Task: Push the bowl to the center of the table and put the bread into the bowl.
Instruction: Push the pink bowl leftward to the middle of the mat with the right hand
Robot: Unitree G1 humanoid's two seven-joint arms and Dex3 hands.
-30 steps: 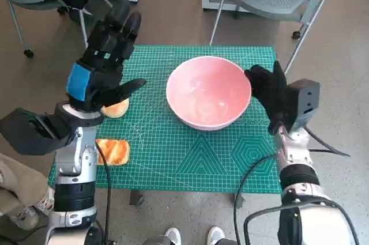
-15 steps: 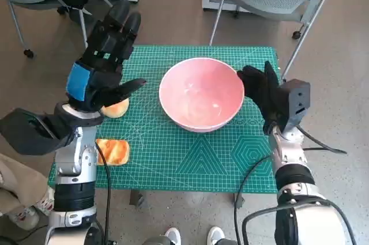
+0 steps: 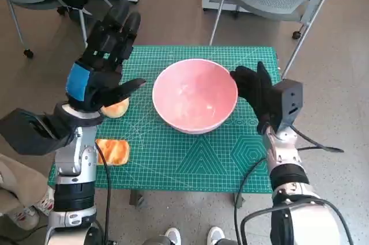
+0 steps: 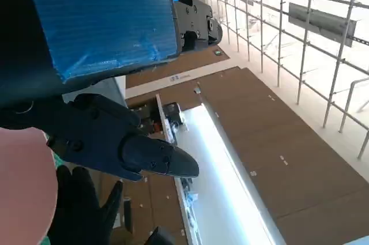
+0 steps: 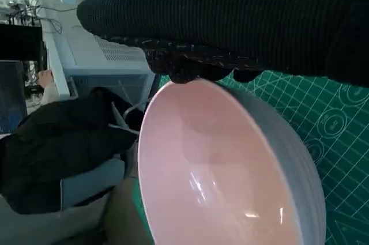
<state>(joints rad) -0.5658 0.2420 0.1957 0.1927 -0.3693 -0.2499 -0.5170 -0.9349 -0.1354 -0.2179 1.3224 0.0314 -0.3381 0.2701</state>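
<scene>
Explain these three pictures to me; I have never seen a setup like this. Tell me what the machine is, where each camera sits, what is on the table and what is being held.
This is a humanoid robot at a small table. The head view looks down from a camera on its head. The other two come from cameras behind each hand, so they look tilted.

On the green mat sit a pink bowl and two pieces of bread: a round bun and a toasted slice.

The left hand, black with blue tape, is raised above the mat with its fingers spread, holding nothing. The right hand, in a black glove, rests against the bowl's rim; the right wrist view shows this up close. Neither hand holds any bread.
</scene>
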